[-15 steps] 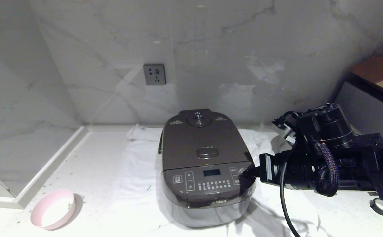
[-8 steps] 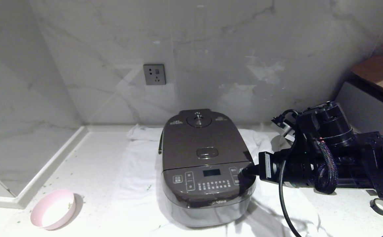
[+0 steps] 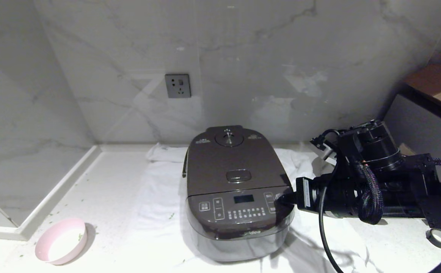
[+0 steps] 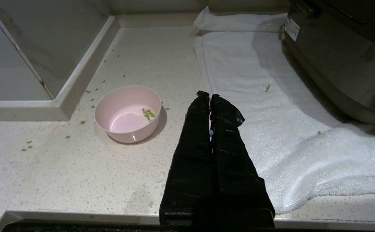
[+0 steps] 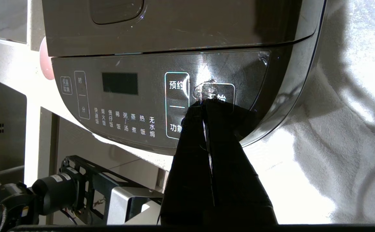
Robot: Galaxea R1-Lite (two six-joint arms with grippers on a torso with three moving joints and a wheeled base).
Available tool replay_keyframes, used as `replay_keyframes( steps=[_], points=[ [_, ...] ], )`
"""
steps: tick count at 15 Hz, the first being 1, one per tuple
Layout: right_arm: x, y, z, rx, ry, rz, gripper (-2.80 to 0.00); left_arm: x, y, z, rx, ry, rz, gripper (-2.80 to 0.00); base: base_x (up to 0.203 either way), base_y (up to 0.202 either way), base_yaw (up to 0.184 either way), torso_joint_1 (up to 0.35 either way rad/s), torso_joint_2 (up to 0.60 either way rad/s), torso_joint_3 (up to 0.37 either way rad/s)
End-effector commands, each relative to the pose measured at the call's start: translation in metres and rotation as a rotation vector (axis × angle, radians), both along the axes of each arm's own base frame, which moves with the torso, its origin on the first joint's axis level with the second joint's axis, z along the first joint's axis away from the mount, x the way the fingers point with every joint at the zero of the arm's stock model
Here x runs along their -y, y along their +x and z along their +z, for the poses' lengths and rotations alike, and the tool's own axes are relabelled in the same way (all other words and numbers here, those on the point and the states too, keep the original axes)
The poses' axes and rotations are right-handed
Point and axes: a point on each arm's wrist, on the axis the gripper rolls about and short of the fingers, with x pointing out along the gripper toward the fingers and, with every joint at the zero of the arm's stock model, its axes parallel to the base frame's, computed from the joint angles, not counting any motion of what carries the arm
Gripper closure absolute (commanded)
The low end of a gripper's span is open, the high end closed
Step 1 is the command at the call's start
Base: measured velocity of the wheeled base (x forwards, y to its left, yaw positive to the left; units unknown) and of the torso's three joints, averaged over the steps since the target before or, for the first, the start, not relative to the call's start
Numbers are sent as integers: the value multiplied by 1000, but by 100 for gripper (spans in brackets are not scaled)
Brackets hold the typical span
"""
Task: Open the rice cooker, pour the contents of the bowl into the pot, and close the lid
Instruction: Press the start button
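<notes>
A: From the head view, what worried you?

B: The right gripper (image 3: 283,198) sat at the right end of the rice cooker (image 3: 239,193) control panel, the lid (image 3: 235,161) down. A hard sideways push, I judged, could slide the cooker on the white towel (image 3: 156,197). The pink bowl (image 3: 61,240) stood well apart on the pale speckled counter (image 3: 106,189), a marble wall and socket (image 3: 177,85) behind.

A: And the left wrist view?

B: The left gripper (image 4: 210,96), fingers pressed together and holding nothing, hung above the counter. The bowl (image 4: 127,113) held only a few green bits (image 4: 148,113); more lay scattered.

A: The right wrist view?

B: Its fingers were pressed together too, tips at a start-like button (image 5: 218,95). It might start the cooker by mistake.
</notes>
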Motion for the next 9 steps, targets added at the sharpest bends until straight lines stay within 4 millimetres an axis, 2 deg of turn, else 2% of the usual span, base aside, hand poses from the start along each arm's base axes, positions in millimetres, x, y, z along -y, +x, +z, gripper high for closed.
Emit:
replay_keyframes(
  steps=[1, 9],
  points=[
    [-1, 2, 0, -2, 4, -3, 0, 0, 0, 0, 0, 1, 0, 0, 0, 0, 0, 0, 0, 0],
    [0, 2, -1, 17, 3, 2, 0, 0, 0, 0, -2, 1, 0, 0, 0, 0, 0, 0, 0, 0]
  ],
)
